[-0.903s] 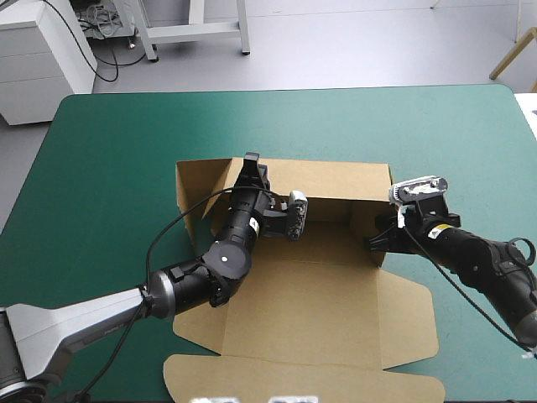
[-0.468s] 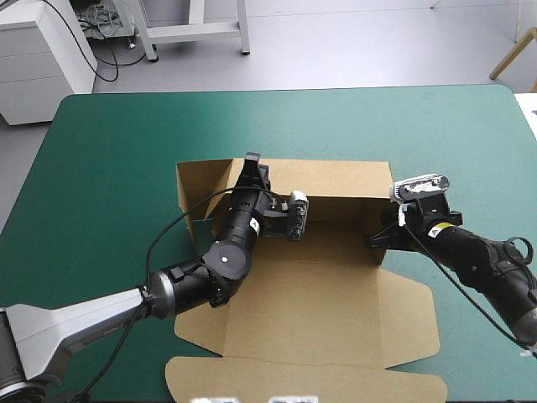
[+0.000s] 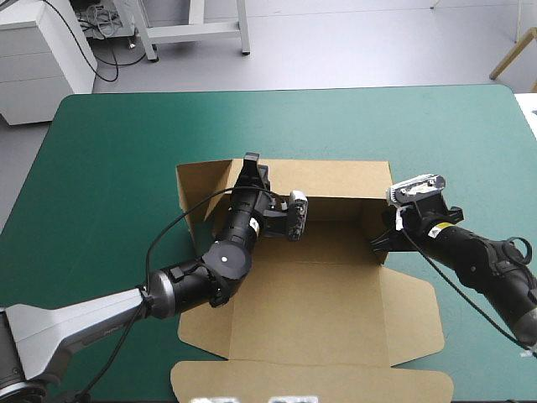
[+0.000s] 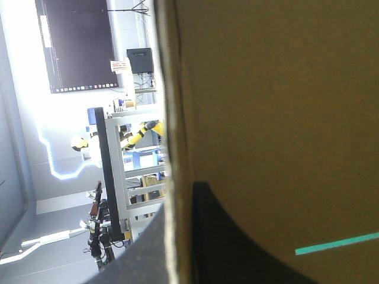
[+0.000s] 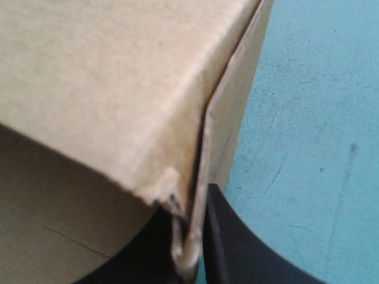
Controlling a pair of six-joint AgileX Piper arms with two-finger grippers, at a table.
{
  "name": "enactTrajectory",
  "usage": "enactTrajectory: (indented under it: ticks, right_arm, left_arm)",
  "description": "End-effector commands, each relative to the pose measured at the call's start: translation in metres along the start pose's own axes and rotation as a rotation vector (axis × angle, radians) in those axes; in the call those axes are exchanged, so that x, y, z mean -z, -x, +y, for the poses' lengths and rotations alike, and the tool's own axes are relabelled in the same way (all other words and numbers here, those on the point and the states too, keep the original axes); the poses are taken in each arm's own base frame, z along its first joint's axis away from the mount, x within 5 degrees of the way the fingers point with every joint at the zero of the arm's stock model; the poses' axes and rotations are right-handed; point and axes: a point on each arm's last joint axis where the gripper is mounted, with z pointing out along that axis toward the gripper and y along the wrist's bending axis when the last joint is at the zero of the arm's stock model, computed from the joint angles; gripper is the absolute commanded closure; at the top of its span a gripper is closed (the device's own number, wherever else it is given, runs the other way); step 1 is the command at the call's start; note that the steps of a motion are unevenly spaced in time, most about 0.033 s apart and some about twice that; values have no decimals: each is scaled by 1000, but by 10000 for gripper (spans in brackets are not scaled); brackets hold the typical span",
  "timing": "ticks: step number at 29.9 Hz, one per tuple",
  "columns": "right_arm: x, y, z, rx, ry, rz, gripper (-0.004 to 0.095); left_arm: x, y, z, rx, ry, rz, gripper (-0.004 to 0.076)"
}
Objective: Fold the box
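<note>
Though partly hidden — left gripper (image 4: 177, 236), right gripper (image 5: 192, 239) tight on the box (image 3: 319, 294).

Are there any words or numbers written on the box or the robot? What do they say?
No text can be read.
The box: plain brown board, no print.
Tiny pale label on the right arm: too small to read.

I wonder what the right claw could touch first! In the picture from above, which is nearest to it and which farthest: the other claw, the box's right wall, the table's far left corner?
1. Box's right wall: pinched in the right gripper.
2. Left gripper: across the box, at its far left side.
3. Table's far left corner: beyond the box.
</note>
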Motion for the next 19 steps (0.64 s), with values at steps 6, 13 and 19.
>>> enactTrajectory:
  ticks: [6, 13, 19]
  right_arm:
    - [-14, 10, -8, 43, -46, -7, 903]
    - [-23, 22, -10, 20, -43, 1, 904]
    - [-22, 22, -9, 25, -35, 21, 905]
  left_arm:
    - [7, -1, 13, 82, 33, -11, 734]
    - [7, 0, 14, 69, 42, -15, 732]
    - [7, 0, 14, 67, 44, -16, 631]
